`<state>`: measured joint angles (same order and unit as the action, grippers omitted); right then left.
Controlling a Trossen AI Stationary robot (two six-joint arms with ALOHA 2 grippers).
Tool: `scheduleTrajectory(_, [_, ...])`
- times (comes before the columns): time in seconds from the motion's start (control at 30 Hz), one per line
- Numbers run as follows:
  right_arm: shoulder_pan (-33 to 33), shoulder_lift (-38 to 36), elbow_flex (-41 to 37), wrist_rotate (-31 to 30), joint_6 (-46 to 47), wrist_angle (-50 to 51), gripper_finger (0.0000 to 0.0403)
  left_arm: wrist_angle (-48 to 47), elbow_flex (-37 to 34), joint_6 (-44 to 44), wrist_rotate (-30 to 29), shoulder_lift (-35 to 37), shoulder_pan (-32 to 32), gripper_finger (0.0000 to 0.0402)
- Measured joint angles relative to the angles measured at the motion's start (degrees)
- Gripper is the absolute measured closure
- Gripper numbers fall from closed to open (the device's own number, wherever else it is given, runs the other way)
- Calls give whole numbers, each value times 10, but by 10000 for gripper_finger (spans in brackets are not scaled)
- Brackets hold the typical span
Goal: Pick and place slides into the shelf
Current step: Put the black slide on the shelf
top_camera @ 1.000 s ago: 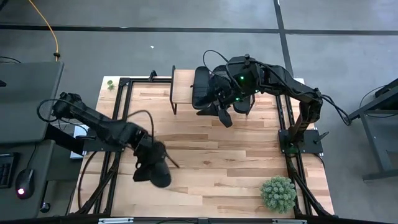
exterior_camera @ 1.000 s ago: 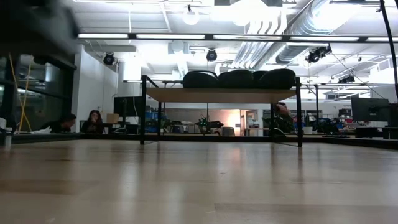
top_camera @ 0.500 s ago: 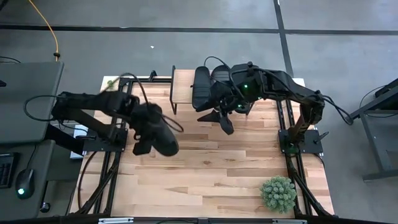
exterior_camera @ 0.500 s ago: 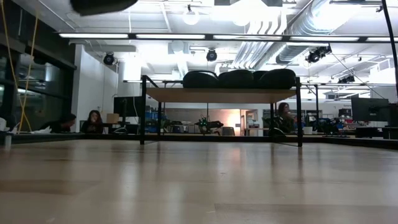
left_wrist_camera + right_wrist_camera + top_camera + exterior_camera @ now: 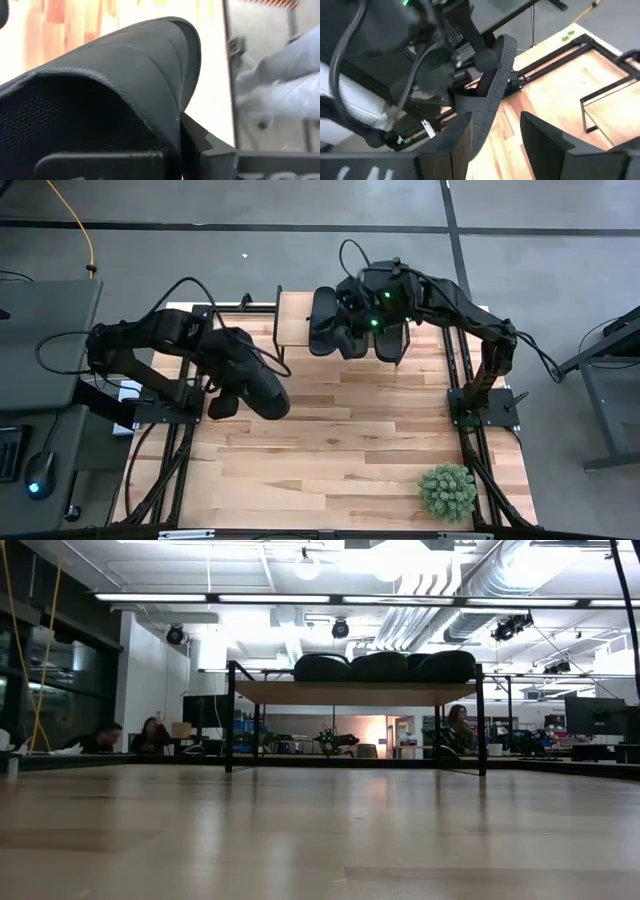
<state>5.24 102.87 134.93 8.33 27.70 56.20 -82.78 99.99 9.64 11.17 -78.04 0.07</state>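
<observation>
The left gripper [image 5: 232, 385] is squeezed tight on one black slide [image 5: 262, 388], up over the table's [image 5: 340, 450] left side. The right gripper [image 5: 352, 340] hangs with its fingers apart, holding nothing, at the shelf's [image 5: 291, 320] front edge. Three slides [image 5: 380, 667] sit in a row on the shelf by the table's back edge.

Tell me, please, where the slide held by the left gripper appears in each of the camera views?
High view: the carried slide hangs left of centre, over the table.
Low view: not in it.
Left wrist view: its strap fills most of the picture.
Right wrist view: seen edge-on, sole outward, near the middle.
Shared landmark: the shelf, also in the low view and the right wrist view.
</observation>
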Motion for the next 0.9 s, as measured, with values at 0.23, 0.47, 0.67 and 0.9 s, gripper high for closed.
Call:
scheduleTrajectory(0.23, [35,16,0,53,40,-19,245,-72,50,-59,-57,-65,-33,397])
scheduleTrajectory(0.47, [55,40,0,104,70,-73,245,-72,116,-107,-65,-109,-30,397])
scheduleTrajectory(0.67, [64,63,0,119,76,-95,245,-72,170,-129,-72,-133,-31,393])
scheduleTrajectory(0.9, [64,79,0,122,83,-125,243,-72,184,-154,-75,-143,-30,395])
